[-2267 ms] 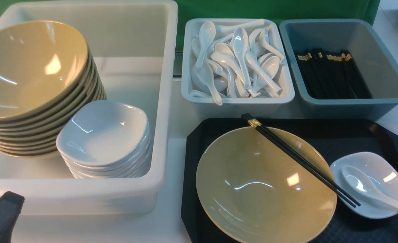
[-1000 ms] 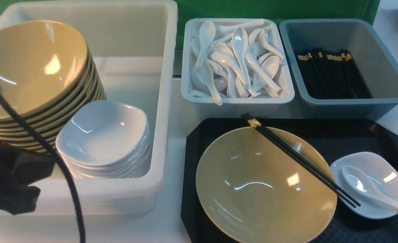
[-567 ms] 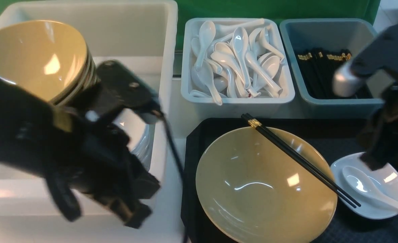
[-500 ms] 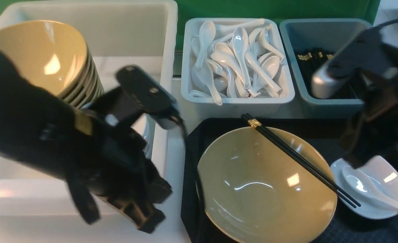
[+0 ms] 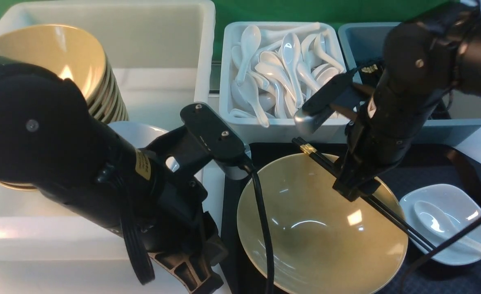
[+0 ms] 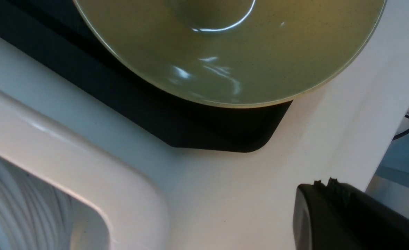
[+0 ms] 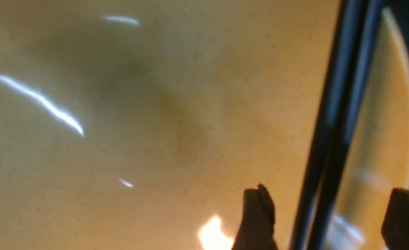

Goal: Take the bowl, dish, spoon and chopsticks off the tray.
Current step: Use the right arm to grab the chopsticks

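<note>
On the white counter (image 6: 225,201), the large black rectangular plastic tray (image 5: 448,171) holds all four items; nothing is cleared yet. The wide glossy mustard-tan bowl (image 5: 306,228) fills its left end, and the left claw (image 5: 191,277) is pinched closed near the tray's corner. At the right end sits the small white rounded-square dish (image 5: 461,196), with the glossy white soup spoon (image 5: 430,216) in it. Thin black chopsticks (image 5: 395,219) lie across the bowl's rim. The right claw (image 5: 355,192) stands wide astride them, seemingly not gripping.
</note>
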Controlling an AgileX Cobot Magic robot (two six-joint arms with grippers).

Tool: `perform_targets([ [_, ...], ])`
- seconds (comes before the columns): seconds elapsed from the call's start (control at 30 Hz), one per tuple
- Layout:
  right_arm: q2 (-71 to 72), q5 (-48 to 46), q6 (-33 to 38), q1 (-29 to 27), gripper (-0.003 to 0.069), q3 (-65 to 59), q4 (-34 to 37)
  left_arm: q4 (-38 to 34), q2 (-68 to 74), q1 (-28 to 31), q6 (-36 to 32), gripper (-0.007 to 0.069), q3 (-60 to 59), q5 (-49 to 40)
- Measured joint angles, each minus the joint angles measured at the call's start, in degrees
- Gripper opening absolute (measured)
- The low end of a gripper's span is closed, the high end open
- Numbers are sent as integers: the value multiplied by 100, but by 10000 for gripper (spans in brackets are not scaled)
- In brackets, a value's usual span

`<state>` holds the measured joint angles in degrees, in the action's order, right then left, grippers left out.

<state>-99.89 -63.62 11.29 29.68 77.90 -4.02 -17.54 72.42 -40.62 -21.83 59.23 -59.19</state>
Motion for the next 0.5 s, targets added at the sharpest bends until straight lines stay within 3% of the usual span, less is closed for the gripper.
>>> perform_targets([
  [0.13, -158, 12, 21, 0, 452, 0, 6, 0, 0, 0, 0, -11, 0, 0],
  [0.43, -203, 44, 48, 0, 146, 39, 12, -4, 0, 0, 0, -11, 0, 0],
  [0.5, -196, 7, 48, 0, 146, 46, 19, -4, 0, 0, 0, -11, 0, 0],
])
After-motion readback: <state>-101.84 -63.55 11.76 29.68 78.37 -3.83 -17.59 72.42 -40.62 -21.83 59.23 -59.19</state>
